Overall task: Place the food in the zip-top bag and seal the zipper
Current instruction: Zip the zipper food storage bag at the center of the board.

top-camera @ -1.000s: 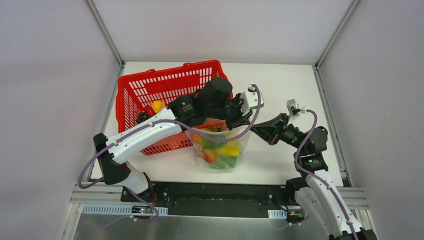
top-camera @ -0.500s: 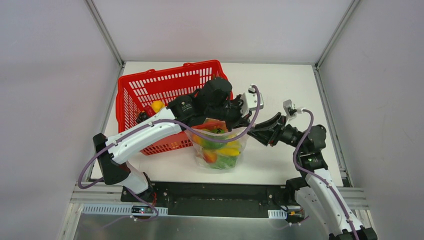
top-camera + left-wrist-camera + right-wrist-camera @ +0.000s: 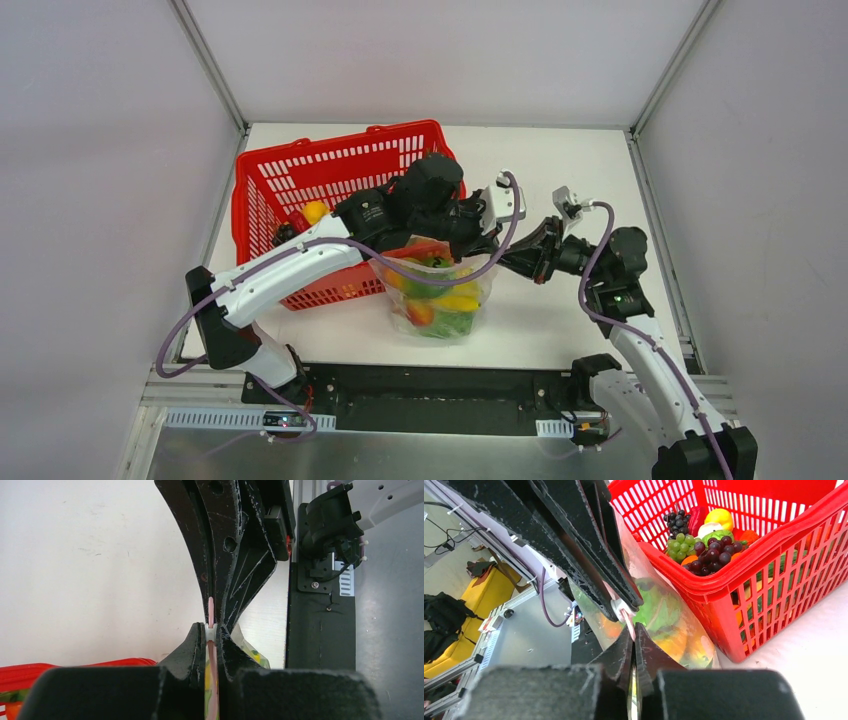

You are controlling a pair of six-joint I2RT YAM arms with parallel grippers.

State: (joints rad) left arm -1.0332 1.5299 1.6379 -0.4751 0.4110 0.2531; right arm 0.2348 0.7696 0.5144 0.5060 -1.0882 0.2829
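Sealing is the step in hand: food [image 3: 440, 300] fills the zip-top bag [image 3: 478, 300], which stands mid-table [image 3: 560, 170] toward the near edge, just beside a red basket [image 3: 320, 175]. Left hand [image 3: 212, 632] and right hand [image 3: 634, 632] meet tip to tip above the bag's mouth, each pinched shut on the pink zipper [image 3: 211, 611]. Next, probably, one hand anchors the strip while the other slides along it, pressing firmly without slipping off.
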